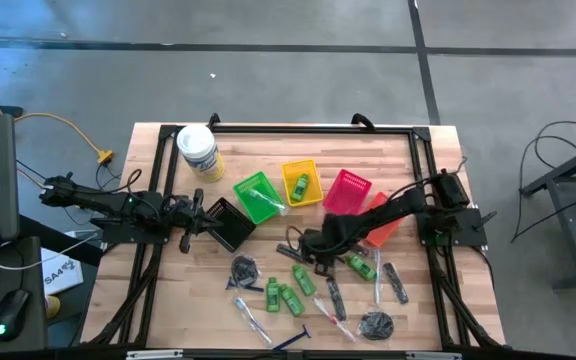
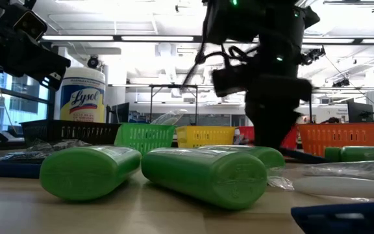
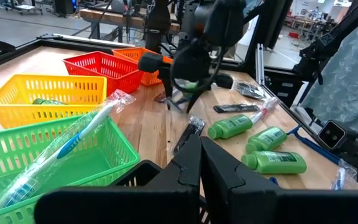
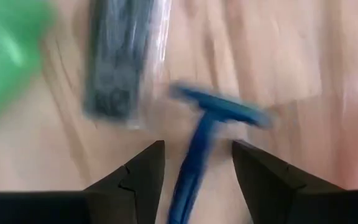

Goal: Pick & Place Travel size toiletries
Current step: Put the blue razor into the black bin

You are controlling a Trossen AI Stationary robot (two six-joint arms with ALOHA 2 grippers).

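**Right claw lines up on a razor as sorting goes on**

The right claw (image 4: 194, 168) hangs low over the bench (image 1: 168, 290), its two dark fingers (image 4: 138, 177) spread apart with a blue razor (image 4: 207, 134) lying flat on the wood between them. The handle runs into the gap and the head sits crosswise just beyond the fingertips. A black comb (image 4: 114, 62) in a clear wrapper lies just beside it, and a green bottle (image 4: 8, 46) sits close on the far side of the comb. From above, the right arm reaches in towards the middle of the bench, amid the scatter of toiletries (image 1: 313, 295).

The step in hand looks like the approach to a pick: the razor is not yet gripped or lifted. The next move seems to call for a short drop until the fingertips straddle the thin handle, then a close that catches it without pinching the comb's wrapper. A low, flat handle may slip if the fingers stop too high.

The left claw (image 3: 201, 168) waits with its fingers pressed together and holding nothing, over the black basket (image 1: 230, 222). Already placed are a wrapped toothbrush in the green basket (image 3: 114, 146) and a bottle in the yellow basket (image 1: 302, 184); the red basket (image 1: 347, 190) looks empty, and most items remain on the bench.
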